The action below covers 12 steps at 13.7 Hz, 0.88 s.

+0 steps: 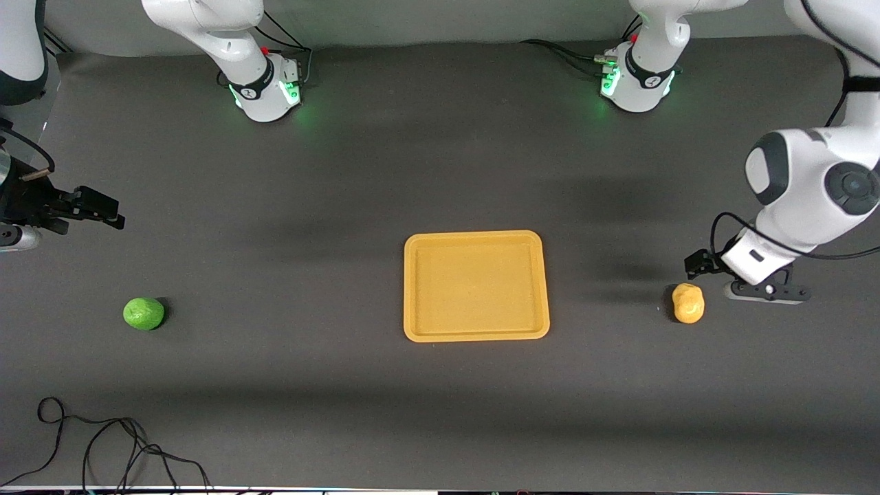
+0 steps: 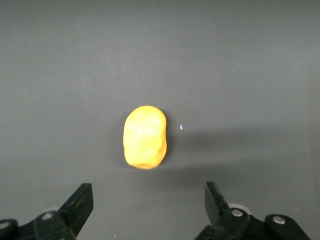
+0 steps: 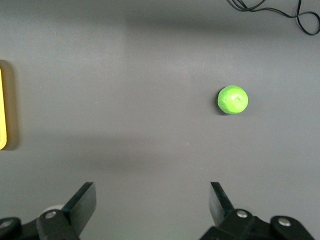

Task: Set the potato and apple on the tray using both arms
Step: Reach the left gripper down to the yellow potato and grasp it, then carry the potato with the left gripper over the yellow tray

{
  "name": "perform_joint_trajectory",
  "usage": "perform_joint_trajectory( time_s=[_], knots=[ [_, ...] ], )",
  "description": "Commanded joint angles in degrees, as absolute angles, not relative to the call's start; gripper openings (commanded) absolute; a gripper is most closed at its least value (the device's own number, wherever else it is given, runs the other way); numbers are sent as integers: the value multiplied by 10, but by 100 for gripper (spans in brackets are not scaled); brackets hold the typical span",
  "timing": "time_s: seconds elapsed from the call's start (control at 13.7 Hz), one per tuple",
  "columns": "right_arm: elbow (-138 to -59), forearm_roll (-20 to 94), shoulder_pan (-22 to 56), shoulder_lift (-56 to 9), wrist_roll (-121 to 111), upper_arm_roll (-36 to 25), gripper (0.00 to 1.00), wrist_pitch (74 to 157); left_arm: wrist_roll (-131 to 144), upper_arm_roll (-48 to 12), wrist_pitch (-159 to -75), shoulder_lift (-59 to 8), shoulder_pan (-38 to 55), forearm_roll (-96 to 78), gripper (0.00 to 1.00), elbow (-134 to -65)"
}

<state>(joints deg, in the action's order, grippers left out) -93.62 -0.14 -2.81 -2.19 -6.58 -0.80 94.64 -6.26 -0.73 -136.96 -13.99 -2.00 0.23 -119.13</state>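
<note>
Left claw (image 2: 145, 210) spread above potato (image 2: 145, 137), right claw (image 3: 152, 210) spread — apple (image 3: 232, 99) apart, tray (image 1: 476, 285) bare

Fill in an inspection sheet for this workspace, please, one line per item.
Surface: dark grey table.
Job's things: tray in the middle, nothing on it; apple toward the right arm's end; potato toward the left arm's end.
Clutter: nothing seen.
Pincers: left pincer open, beside the potato; right pincer open, over the table near its edge, not over the apple.
Cables: loose black cable on the table, nearer the front camera than the apple.
Surroundings: two other white robot arms at the table's far side.
</note>
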Motion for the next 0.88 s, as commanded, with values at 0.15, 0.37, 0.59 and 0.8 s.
perform_joint_trajectory(
  time_s=[0.15, 0.37, 0.59, 0.8],
  knots=[
    [-925, -4, -24, -26, -54, -12, 100, 940, -105, -4, -1459, -244, -38, 6, 99, -1179],
    [-923, -4, -24, -28, -54, -12, 100, 939, -119, -5, -1462, -262, -40, 5, 99, -1178],
    [-923, -4, -25, -28, -54, -12, 100, 940, -119, -6, -1462, -274, -40, -1, 98, -1158],
    [-925, -5, -24, -28, -54, -12, 100, 940, -120, -6, -1463, -302, -40, -1, 92, -1136]
  ],
)
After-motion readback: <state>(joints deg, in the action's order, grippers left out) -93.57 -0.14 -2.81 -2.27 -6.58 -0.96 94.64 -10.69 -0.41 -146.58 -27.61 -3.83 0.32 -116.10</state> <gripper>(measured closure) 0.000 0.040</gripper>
